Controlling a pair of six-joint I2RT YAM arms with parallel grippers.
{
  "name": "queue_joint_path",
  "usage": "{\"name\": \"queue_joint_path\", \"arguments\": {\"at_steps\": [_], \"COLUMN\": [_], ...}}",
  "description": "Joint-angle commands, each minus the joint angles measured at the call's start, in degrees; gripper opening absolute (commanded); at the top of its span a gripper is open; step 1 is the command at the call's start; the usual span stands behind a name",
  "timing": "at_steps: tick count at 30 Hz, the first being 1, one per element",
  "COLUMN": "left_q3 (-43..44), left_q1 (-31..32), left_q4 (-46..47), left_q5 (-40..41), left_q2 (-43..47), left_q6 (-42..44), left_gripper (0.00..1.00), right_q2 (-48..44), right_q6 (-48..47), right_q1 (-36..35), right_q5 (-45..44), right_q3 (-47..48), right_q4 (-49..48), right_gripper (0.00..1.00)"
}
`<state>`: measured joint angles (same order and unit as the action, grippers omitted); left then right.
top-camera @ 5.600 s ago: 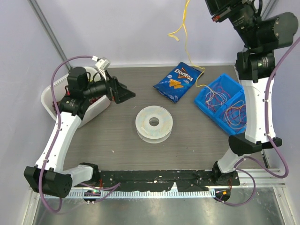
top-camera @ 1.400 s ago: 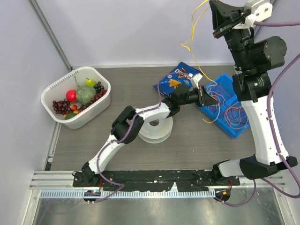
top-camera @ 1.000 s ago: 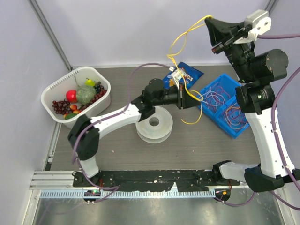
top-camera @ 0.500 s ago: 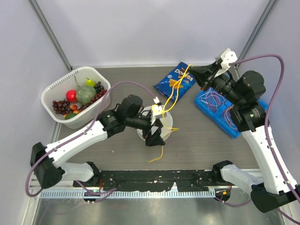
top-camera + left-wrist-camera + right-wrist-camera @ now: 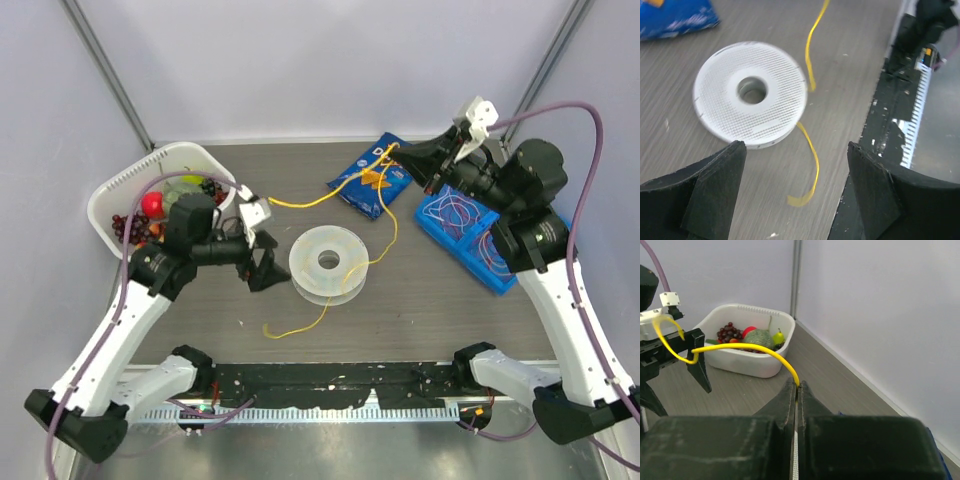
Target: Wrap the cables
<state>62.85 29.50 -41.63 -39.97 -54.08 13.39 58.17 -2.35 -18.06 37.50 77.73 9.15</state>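
Right gripper (image 5: 796, 388) clamped on yellow cable (image 5: 740, 345). Left gripper (image 5: 795, 149) jaws wide, empty; spool (image 5: 775, 102) just ahead, cable tail beside it on table.

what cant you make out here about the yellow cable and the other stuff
- Top view: whether the yellow cable lies in the spool groove or only against it; the flange hides that stretch.
- Right wrist view: whether the cable is hooked on the left arm; small, near the left edge.
- Top view: the cables in the blue bin; tangled, tiny, partly under the right arm.
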Motion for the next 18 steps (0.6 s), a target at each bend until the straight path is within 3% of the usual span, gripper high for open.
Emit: {"name": "queue_joint_path", "arguments": {"at_steps": [1, 3, 7, 12, 18], "left_q3": [0.96, 1.05, 1.83, 6.75, 7.19], "left_q1": [-11.98, -15.25, -15.7, -15.78, -15.78], "left_q4": [5.12, 9.97, 13.06, 9.81, 13.15], "left_q5": [-7.48, -8.38, -7.06, -7.76, -11.17], "left_q2": [-3.13, -3.57, -4.62, -6.04, -3.75], "left_q6": [-9.05, -12.23, -10.58, -10.57, -11.72], "left_gripper": [0.83, 0.81, 0.78, 0.86, 0.86], "right_q2": [4.23, 5.37, 5.55, 5.2, 3.97], "right_q6": [0.5, 0.68, 1.91, 5.68, 8.85], "right_q1": [-0.13, -0.22, -0.13, -0.13, -0.13], "right_q5": [-8.83, -9.63, -9.37, -4.54, 0.73], "right_q3": [8.48, 9.1, 7.0, 3.22, -0.21], "right_q4": [8.24, 10.35, 11.94, 12.21, 8.26], "right_gripper": [0.01, 0.01, 0.01, 0.01, 0.01]}}
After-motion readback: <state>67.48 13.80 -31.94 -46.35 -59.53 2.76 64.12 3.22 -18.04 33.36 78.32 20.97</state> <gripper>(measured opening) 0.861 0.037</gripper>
